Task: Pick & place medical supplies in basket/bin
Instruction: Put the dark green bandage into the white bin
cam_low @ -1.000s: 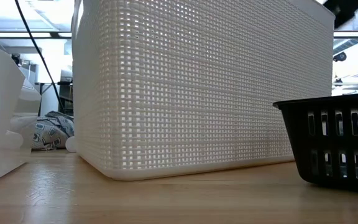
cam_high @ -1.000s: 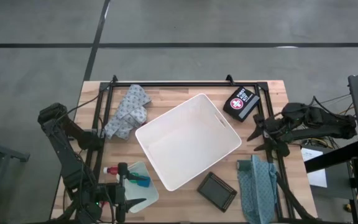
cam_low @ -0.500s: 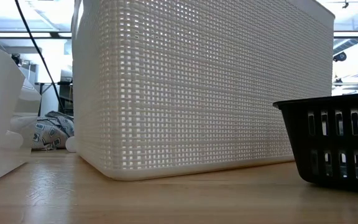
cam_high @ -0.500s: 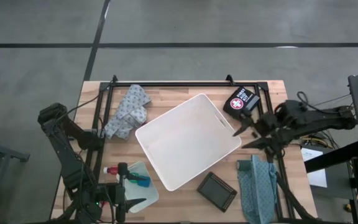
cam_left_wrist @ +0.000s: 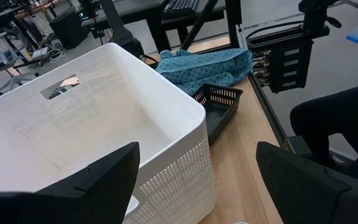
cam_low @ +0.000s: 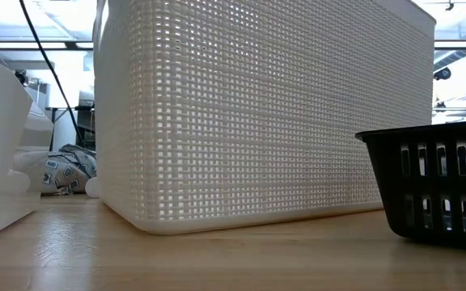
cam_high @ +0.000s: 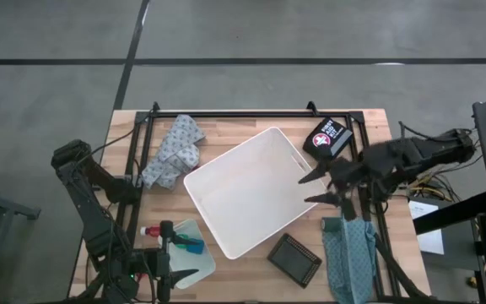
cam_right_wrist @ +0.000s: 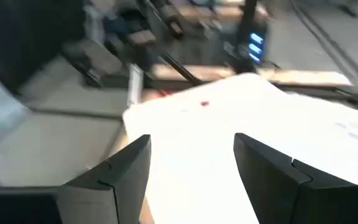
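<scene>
Left gripper (cam_high: pixel 165 272) raised at table's near-left corner, jaws apart, empty, over clear tray (cam_high: pixel 194 263) (green and blue items inside). Patterned cloth (cam_high: pixel 173 152) at far left. White bin (cam_high: pixel 226 215) mid-table, turned at angle, nothing inside. Dark tray (cam_high: pixel 294 258) just beside bin's near corner. Right gripper (cam_high: pixel 312 187) at bin's right rim, jaws apart, nothing held. First-aid pouch (cam_high: pixel 327 139) far right. Teal cloth (cam_high: pixel 350 253) near right edge.

Right pincer (cam_high: pixel 309 188) open; left pincer (cam_high: pixel 178 276) open.
</scene>
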Controlling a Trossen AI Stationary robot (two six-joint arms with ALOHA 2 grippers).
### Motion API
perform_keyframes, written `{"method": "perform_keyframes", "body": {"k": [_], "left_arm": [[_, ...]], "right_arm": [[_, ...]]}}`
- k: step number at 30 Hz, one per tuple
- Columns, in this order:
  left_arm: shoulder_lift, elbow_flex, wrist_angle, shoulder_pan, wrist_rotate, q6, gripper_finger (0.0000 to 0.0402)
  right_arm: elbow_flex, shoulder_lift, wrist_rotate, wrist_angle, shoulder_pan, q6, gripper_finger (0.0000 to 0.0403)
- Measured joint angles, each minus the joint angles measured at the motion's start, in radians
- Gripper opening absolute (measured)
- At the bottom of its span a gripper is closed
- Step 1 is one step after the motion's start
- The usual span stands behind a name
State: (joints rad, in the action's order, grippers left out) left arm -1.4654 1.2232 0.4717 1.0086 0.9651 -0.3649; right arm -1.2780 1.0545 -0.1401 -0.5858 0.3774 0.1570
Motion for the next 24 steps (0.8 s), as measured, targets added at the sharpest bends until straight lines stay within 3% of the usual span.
{"method": "perform_keyframes", "body": {"k": [4,8,11,15,20,24], "left_arm": [[0.000,0.000,0.000,0.000,0.000,0.000,0.0326],[0.000,0.000,0.000,0.000,0.000,0.000,0.0327],[0.000,0.000,0.000,0.000,0.000,0.000,0.0328],[0.000,0.000,0.000,0.000,0.000,0.000,0.0326],[0.000,0.000,0.000,0.000,0.000,0.000,0.0326],[0.000,0.000,0.000,0.000,0.000,0.000,0.0327]], "right_arm": [[-0.092,0.079,-0.251,-0.127,0.170,0.024,0.0224],[-0.125,0.109,-0.526,-0.261,0.325,0.202,0.0224],[-0.117,0.116,-0.639,-0.408,0.412,0.352,0.0224],[-0.101,0.105,-0.612,-0.614,0.504,0.586,0.0224],[-0.088,0.104,-0.428,-0.905,0.577,0.906,0.0224],[-0.032,0.099,-0.353,-0.983,0.612,0.970,0.0224]]}}
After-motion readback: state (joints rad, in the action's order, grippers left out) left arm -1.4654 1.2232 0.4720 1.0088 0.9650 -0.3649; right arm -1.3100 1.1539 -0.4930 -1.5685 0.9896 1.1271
